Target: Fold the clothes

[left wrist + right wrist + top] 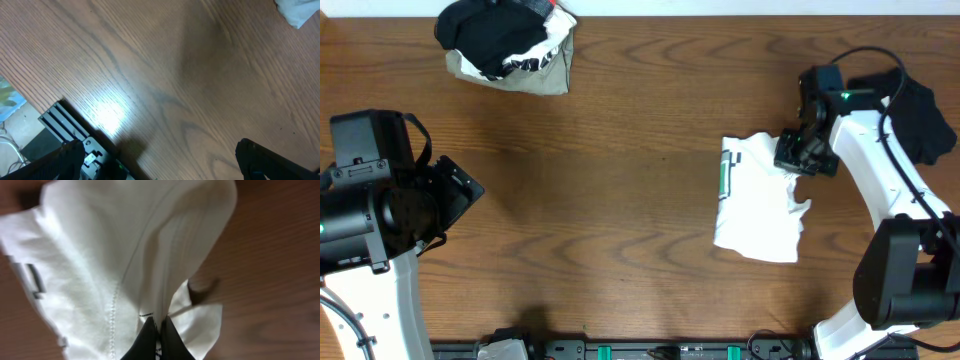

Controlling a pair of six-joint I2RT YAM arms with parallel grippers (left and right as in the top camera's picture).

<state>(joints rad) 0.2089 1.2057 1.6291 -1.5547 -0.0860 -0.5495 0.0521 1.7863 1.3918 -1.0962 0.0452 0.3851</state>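
Note:
A white T-shirt with a green striped mark lies partly folded on the wooden table, right of centre. My right gripper sits at its upper right edge, shut on a pinched fold of the white cloth; its black fingertips press together on the fabric. My left gripper hovers over bare wood near the table's front left, open and holding nothing; only a corner of the clothes heap at the back left shows at the top right of its view.
A heap of black, white-printed and olive-grey clothes lies at the back left. A dark garment lies at the right edge behind the right arm. A black rail runs along the front edge.

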